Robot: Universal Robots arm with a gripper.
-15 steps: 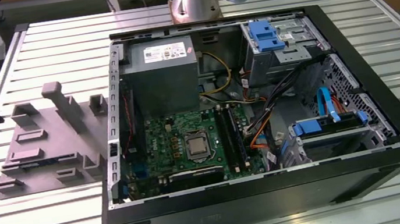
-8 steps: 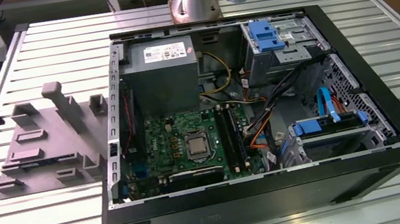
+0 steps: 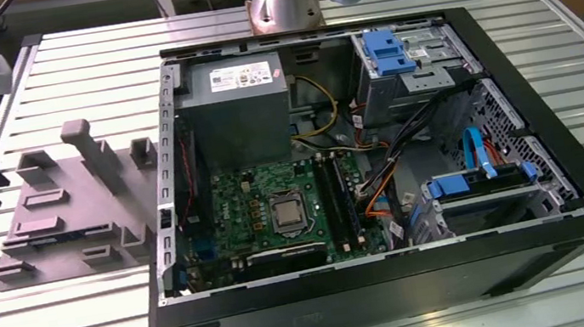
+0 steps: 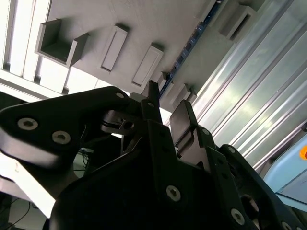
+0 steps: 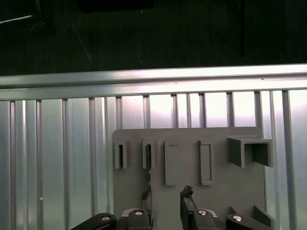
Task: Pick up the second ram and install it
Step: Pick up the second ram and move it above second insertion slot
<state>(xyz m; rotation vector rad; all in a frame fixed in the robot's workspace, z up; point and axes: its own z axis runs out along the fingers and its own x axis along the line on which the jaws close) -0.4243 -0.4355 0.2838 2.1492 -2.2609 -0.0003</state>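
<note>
**Ram not yet gripped; installation not begun**

The ram point(image 4: 184, 55) is seen edge-on, standing in a grey holder point(image 5: 220, 191) just ahead of the end effector point(image 5: 166, 195). The end effector is open: in both wrist views its two fingers point(image 4: 182, 120) are set apart and nothing is held between them. It is lined up close to the ram. One fingertip seems to lie just beside the stick's near end, though contact cannot be settled from these angles. The pick is therefore judged not made, so the grip, the lift, the carry and the seating are all left.

The case point(image 3: 402, 289) lies open on the desk point(image 3: 83, 64), well apart from the end effector. The board point(image 3: 262, 193) and its black slots point(image 3: 340, 195) are exposed inside it. The ram has not been brought near them.

Much is hidden or cut off:

- Only the ram's thin edge is shown, so its faces and chips cannot be checked.
- How deep the ram sits in the holder cannot be made out.
- In the first wrist view the fingers are cut off at the frame's edge.
- In the exterior view the end effector sits at the frame's border, and its fingers cannot be told apart there.
- Whether one of the slots already carries a stick cannot be told, and the slot latches are too small to read.
- Cables cross the case beside the slots and cover part of its floor.
</note>
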